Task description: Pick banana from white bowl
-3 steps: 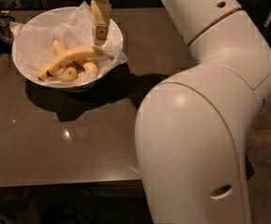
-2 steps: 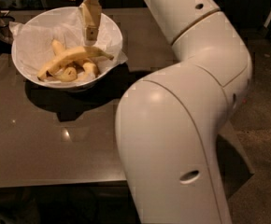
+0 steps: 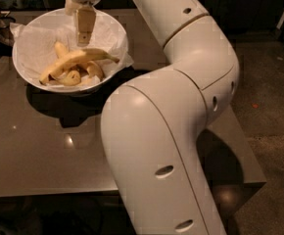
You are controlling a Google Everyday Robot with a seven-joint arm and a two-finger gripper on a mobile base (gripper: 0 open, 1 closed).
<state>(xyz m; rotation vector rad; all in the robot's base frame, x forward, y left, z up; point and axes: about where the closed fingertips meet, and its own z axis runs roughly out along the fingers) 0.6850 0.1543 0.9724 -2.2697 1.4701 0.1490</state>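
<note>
Hanging above the bowl [image 3: 24,72], the tool [image 3: 84,35] pointed down at a slant over the banana [image 3: 73,60], likely lined up for a grasp; how open it was I couldn't tell

You see a pale-yellow banana [image 3: 76,58] with a dark stem tip in the white bowl [image 3: 15,62], whose crumpled lining paper is white too. The stubbier bananas [image 3: 73,77] look deeper yellow with brown patches. Your tan gripper [image 3: 85,31] hangs just above the bowl, on a glossy cream-white arm [image 3: 181,82]. The table [image 3: 44,151] is shiny grey-brown.
</note>
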